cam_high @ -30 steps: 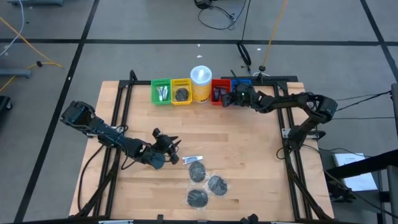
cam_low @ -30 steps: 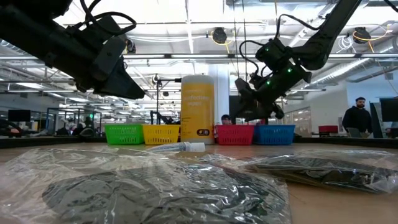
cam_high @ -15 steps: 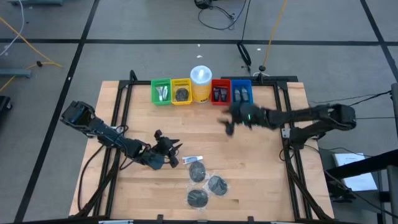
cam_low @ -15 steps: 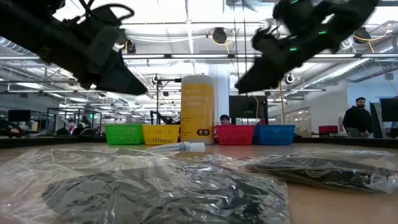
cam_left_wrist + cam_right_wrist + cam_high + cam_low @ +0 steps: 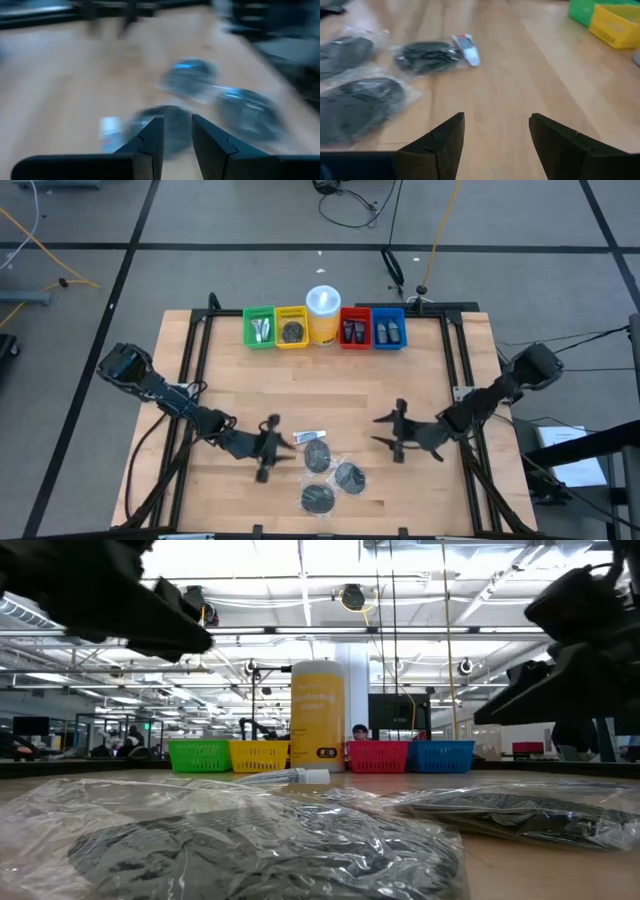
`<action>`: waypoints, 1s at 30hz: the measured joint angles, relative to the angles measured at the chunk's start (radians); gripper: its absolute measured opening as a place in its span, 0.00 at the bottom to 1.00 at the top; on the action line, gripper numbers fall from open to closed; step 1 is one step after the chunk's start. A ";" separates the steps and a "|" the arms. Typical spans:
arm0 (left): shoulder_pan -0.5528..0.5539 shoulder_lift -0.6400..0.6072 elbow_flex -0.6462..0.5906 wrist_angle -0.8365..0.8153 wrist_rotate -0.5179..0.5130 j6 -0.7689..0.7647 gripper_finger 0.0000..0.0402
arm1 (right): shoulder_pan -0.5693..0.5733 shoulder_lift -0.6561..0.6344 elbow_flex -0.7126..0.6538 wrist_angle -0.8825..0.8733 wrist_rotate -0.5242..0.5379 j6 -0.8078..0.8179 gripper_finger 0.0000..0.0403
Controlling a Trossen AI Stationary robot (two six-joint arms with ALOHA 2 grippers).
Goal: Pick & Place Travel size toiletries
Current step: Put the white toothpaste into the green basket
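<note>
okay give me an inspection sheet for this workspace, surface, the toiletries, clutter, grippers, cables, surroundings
Surface: light wooden table with a dark frame.
Job's things: three dark round discs in clear plastic bags and one small white tube lie loose near the front; others sit in the bins.
Clutter: green bin, yellow bin, red bin and blue bin in a back row, with a white cylindrical container in the middle.
Grippers: left gripper beside the tube, empty; right gripper open, empty, right of the discs.
Cables: several on the floor around the table.
Surroundings: grey floor; a person stands far behind.
</note>
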 joint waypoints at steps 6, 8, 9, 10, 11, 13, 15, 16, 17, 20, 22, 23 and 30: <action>-0.002 0.000 0.000 0.091 0.157 -0.046 0.24 | 0.005 0.057 -0.013 0.109 -0.001 -0.035 0.53; 0.014 0.008 0.001 0.154 0.133 -0.085 0.24 | 0.001 0.057 -0.013 0.117 0.001 -0.044 0.53; 0.021 0.010 0.001 0.162 0.108 -0.096 0.24 | -0.002 0.057 -0.013 0.119 0.000 -0.047 0.53; 0.027 0.016 0.000 0.164 0.075 -0.096 0.24 | -0.004 0.057 -0.013 0.120 0.000 -0.049 0.53; 0.032 0.027 0.001 0.169 0.043 -0.087 0.25 | -0.007 0.057 -0.013 0.120 0.000 -0.049 0.53; 0.043 0.053 0.001 0.156 -0.014 -0.046 0.27 | -0.013 0.057 -0.013 0.124 -0.002 -0.049 0.53; 0.058 0.092 0.004 0.154 -0.048 0.001 0.32 | -0.015 0.057 -0.013 0.123 -0.002 -0.048 0.53; 0.066 0.115 0.011 0.153 -0.077 0.018 0.35 | -0.014 0.057 -0.013 0.123 -0.001 -0.047 0.53; 0.073 0.139 0.021 0.153 -0.117 0.027 0.39 | -0.015 0.057 -0.013 0.124 -0.001 -0.047 0.53; 0.091 0.212 0.063 0.124 -0.230 -0.010 0.50 | -0.014 0.057 -0.013 0.124 -0.001 -0.048 0.53; 0.103 0.255 0.103 0.056 -0.235 -0.031 0.54 | -0.015 0.057 -0.013 0.124 -0.001 -0.041 0.53; 0.105 0.272 0.122 0.014 -0.235 -0.051 0.55 | -0.015 0.057 -0.013 0.124 -0.001 -0.036 0.53; 0.130 0.363 0.230 -0.189 -0.234 -0.201 0.48 | -0.015 0.057 -0.013 0.123 -0.003 -0.026 0.53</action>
